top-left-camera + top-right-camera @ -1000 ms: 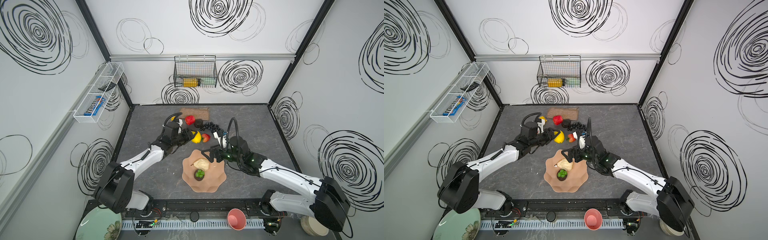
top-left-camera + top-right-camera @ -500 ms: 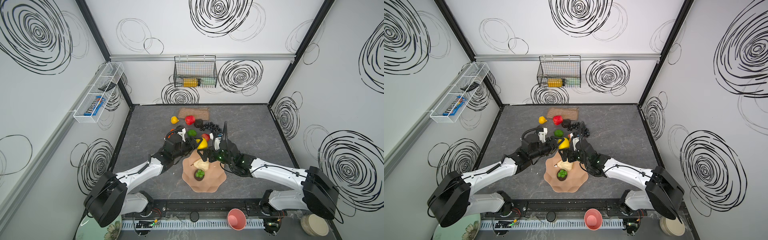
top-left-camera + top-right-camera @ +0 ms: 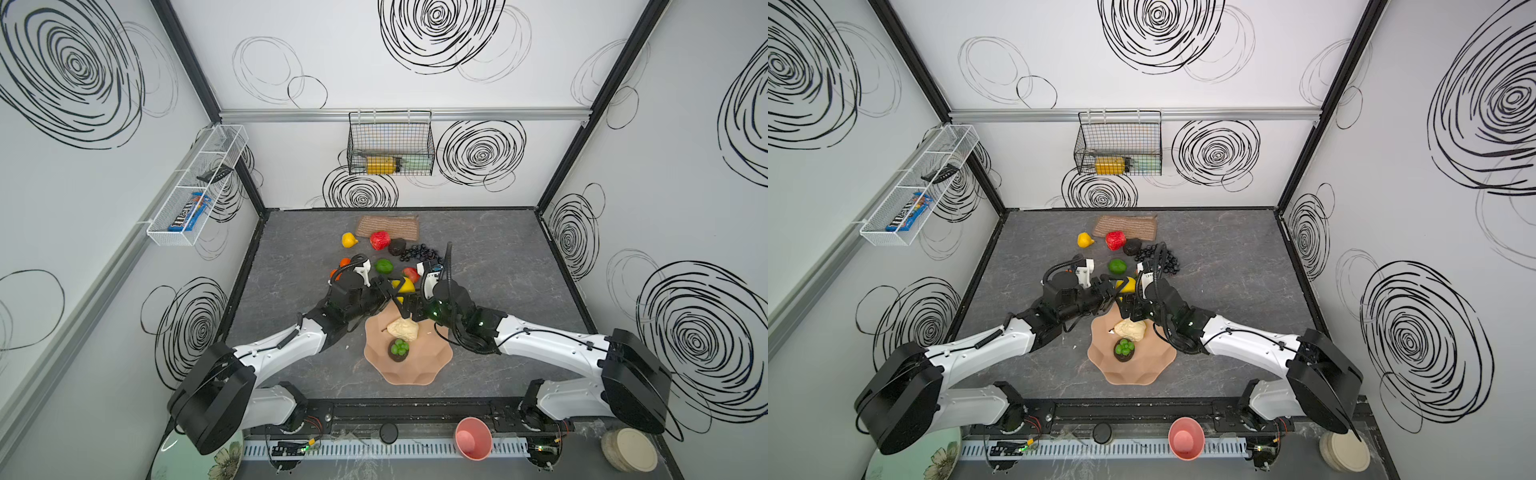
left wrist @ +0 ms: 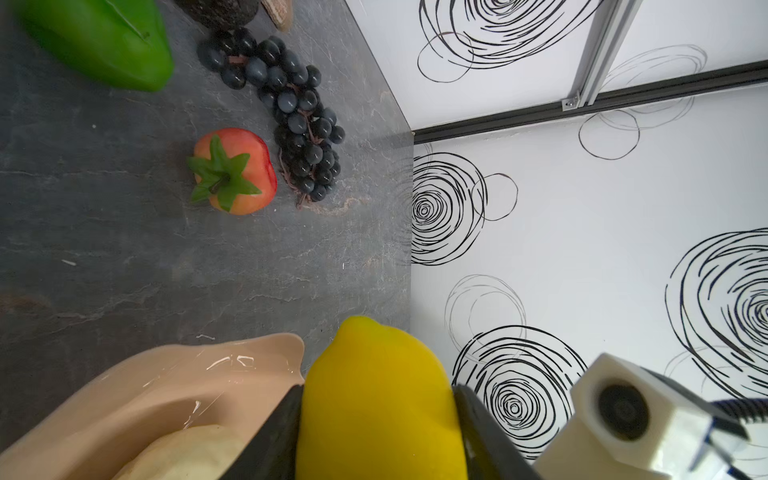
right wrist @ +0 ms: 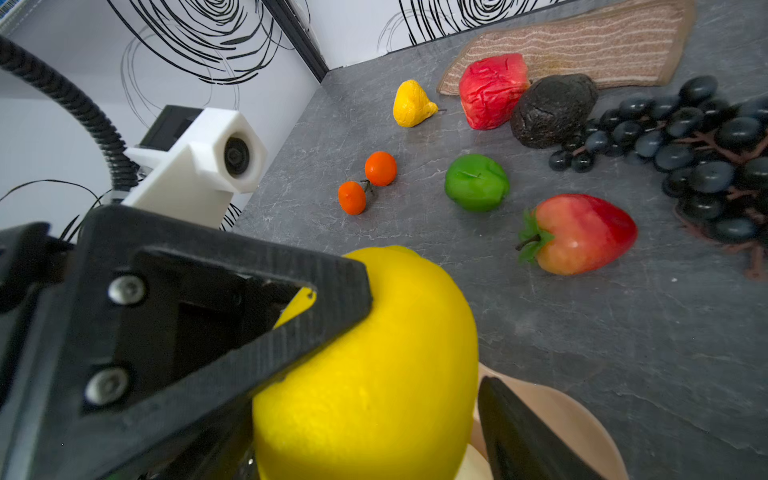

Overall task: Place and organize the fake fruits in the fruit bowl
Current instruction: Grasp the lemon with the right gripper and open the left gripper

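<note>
Clamping the glossy yellow plastic lemon [image 5: 374,374] across its narrow waist, the left gripper [image 4: 377,392] has both black fingers [image 4: 270,440] pressed against the fruit's flanks. The lemon's long axis therefore runs out along them and past their tips. The fruit hangs clear of the grey bench [image 3: 498,257], at the far rim of the wide peach-pink scalloped fruit bowl [image 3: 440,361]. The bowl's hollow lies toward the robot's base from the lemon and already holds a cream plastic pear [image 3: 403,328]. Facing in from the right, the right gripper [image 3: 411,308] sits just beside the same lemon. One of its fingers [image 5: 523,436] stands close against the fruit's side and the other is mostly hidden, but it merely brackets the fruit and does not yet grip it. Both arms look about equally near, but only the left clearly carries the lemon. The coming move is probably a short draw back over the hollow, or a hand-over.
</note>
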